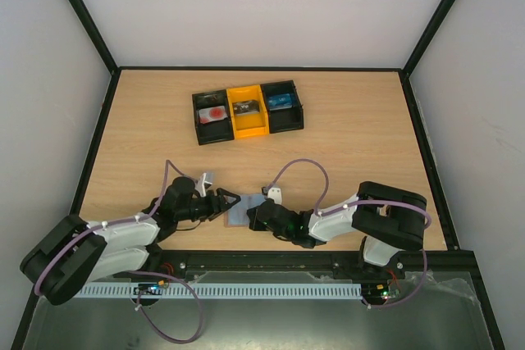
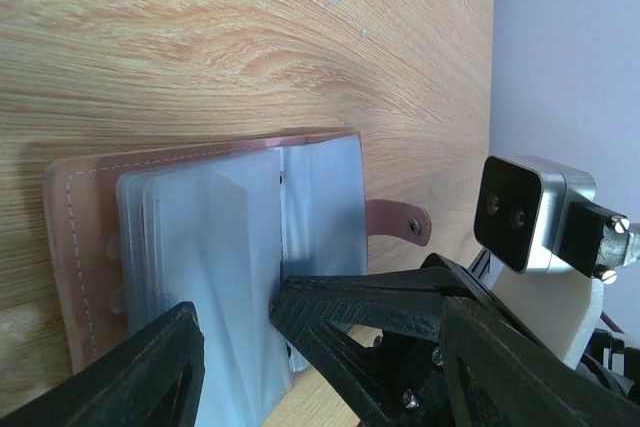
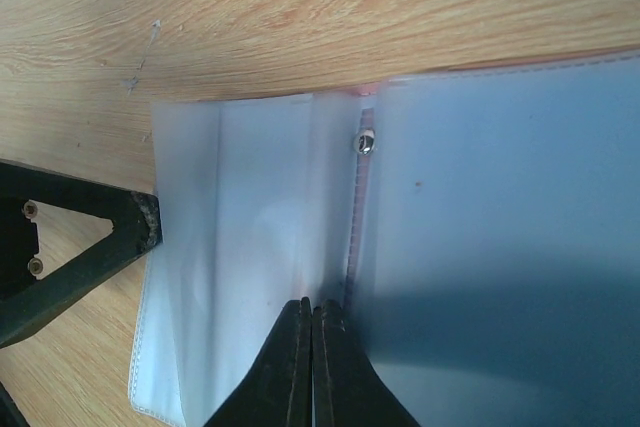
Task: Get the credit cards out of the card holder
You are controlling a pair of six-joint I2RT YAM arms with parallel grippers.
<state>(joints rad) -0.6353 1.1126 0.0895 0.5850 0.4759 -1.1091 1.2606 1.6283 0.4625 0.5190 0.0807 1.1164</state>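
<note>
Card holder (image 1: 244,210) open on the table (image 1: 353,161) between the arms: your right gripper (image 3: 312,309), shut, pins its inner panel near the spine, so bring the left gripper (image 2: 232,309), jaws apart astride the sleeves (image 2: 215,237), onto one card edge and pull flat, slowly.

left arm (image 1: 123,231) and right arm (image 1: 344,217) are stretched low, angled inward; left gripper (image 1: 226,202) is held with jaws apart, right gripper (image 1: 253,217) with fingers pressed together.
</note>
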